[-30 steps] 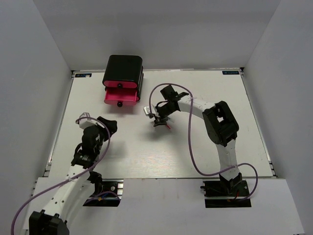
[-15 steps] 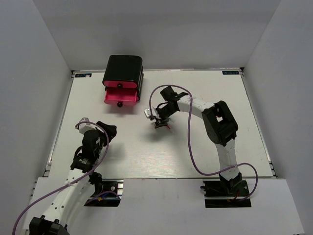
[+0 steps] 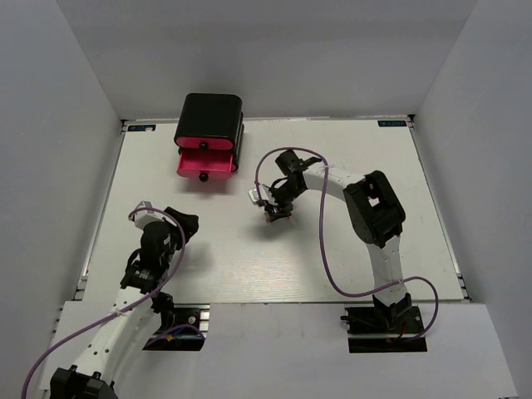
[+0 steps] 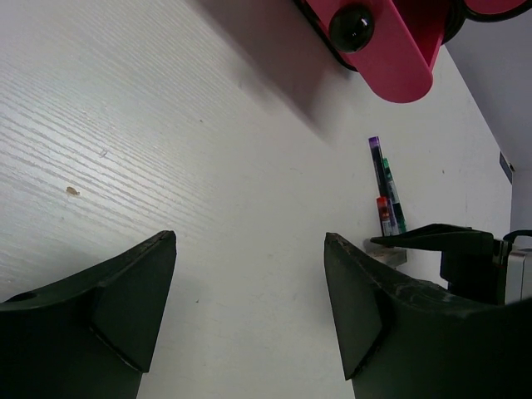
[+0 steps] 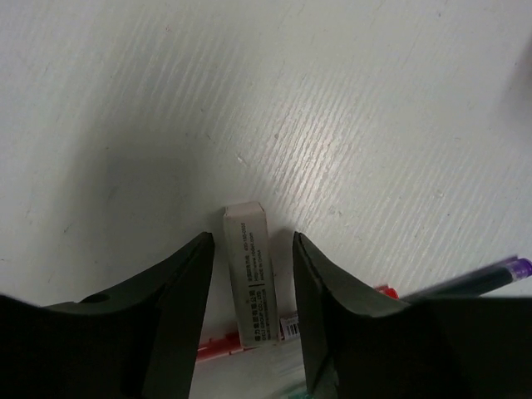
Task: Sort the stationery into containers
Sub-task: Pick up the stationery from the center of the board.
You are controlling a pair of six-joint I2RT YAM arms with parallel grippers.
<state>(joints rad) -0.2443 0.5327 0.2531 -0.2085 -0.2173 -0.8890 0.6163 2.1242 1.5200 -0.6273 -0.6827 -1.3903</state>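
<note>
While I watch the overhead feed, table (image 3: 432, 208): white and walled in grey; everything else stands or lies on it.
Cabinet (image 3: 209, 116): glossy black, at the far left of the table, well apart from both arms.
Pink drawers (image 3: 204, 166): I see two fronts, each with a round black knob (image 4: 352, 25). Only the one nearer me sticks out. I cannot see inside either drawer.
Left gripper (image 3: 184, 223): low over bare table on the near left. In its wrist view (image 4: 249, 249) the jaws are wide apart with nothing between them.
Right gripper (image 3: 275, 212): down at the table's middle, right of the drawers, over the stationery. In its wrist view (image 5: 249, 241) the jaws are apart and straddle the block; I cannot tell whether they touch it.
Pens (image 4: 384, 187): thin and dark, lying side by side just beside the right gripper. One has a purple end, and there are red parts among them.
White block (image 5: 248, 278): small, flat on the table between the right fingers, with red pen parts just beside it.
</note>
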